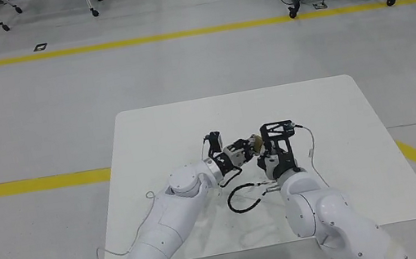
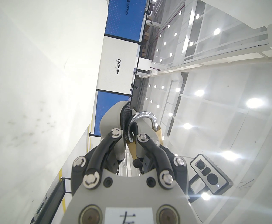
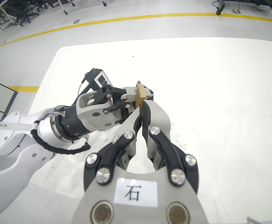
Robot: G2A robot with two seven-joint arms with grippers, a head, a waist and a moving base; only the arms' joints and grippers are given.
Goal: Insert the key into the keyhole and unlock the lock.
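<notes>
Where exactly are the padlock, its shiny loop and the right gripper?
padlock (image 3: 140,95): right wrist view, on its brass body.
shiny loop (image 2: 142,114): left wrist view, on the top of its curve.
right gripper (image 3: 141,107): right wrist view, between its fingertips.

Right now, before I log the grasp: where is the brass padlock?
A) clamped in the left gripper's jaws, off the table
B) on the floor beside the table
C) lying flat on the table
A: the left gripper has its jaws shut on the padlock, holding it clear of the table.
</notes>
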